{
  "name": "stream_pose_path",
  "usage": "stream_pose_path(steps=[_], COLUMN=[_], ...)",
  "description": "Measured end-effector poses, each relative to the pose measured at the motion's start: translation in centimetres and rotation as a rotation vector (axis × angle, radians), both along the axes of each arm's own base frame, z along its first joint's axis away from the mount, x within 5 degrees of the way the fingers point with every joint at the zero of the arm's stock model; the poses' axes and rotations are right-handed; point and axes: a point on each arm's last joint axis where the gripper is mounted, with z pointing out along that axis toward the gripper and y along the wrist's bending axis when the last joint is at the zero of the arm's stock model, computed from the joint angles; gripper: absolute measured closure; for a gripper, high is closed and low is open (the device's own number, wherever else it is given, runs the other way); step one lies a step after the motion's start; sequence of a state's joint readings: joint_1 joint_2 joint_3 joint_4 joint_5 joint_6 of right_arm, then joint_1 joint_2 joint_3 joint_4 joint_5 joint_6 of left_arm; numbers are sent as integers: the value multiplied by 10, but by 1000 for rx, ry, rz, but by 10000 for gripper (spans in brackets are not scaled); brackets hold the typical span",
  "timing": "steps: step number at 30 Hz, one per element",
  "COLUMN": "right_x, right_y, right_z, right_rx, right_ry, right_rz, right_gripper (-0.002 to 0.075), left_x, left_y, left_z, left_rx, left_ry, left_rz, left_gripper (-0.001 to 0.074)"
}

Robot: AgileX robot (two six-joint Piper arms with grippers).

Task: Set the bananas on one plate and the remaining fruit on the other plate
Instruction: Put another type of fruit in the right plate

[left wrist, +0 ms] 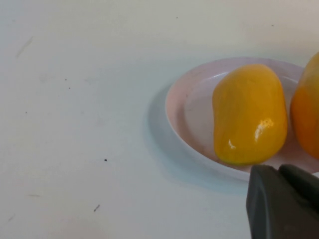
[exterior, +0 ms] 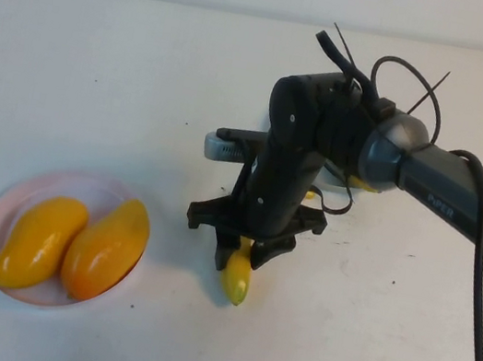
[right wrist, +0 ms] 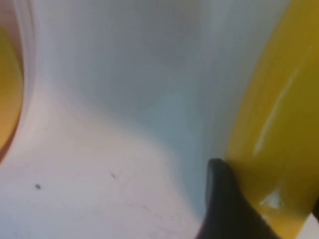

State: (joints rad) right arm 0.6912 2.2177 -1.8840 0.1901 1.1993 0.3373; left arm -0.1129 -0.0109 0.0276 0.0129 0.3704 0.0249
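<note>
One banana point(exterior: 237, 278) lies on the table in the middle, with my right gripper point(exterior: 242, 257) down over it. In the right wrist view a dark finger point(right wrist: 224, 204) presses the banana's side point(right wrist: 279, 124), so the gripper is shut on it. Behind the right arm shows a bit of the grey-blue plate point(exterior: 335, 180) with a sliver of a second banana point(exterior: 364, 185). The pale pink plate point(exterior: 8, 205) at the left holds the yellow mango point(exterior: 39, 241) and the orange-blushed mango point(exterior: 106, 248). My left gripper point(left wrist: 280, 170), shut and empty, hovers just outside the pink plate point(left wrist: 184, 114), near the yellow mango point(left wrist: 249, 114).
The white tabletop point(exterior: 101, 72) spreads around both plates. The right arm point(exterior: 462, 201) reaches in from the right edge, with cables looped above its wrist, and covers most of the grey-blue plate.
</note>
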Motion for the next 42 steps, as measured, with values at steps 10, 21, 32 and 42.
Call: stream_pose_path(steps=[10,21,32,42], right_x=[-14,70,117,118], right_y=[4,-51,-70,-71], right_z=[43,81,30,28], right_rx=[38,-17,-22,-12], right_ry=[-100,-382,-333,-323], right_rz=[167,106,41,35], right_gripper=[426,426,426,399], left_x=[0,0,0,0], left_y=[0,0,0,0], left_z=[0,0,0,0], left_rx=[0,0,0,0], left_ry=[0,0,0,0], left_rz=[0,0,0,0], left_gripper=[736,736,736,736])
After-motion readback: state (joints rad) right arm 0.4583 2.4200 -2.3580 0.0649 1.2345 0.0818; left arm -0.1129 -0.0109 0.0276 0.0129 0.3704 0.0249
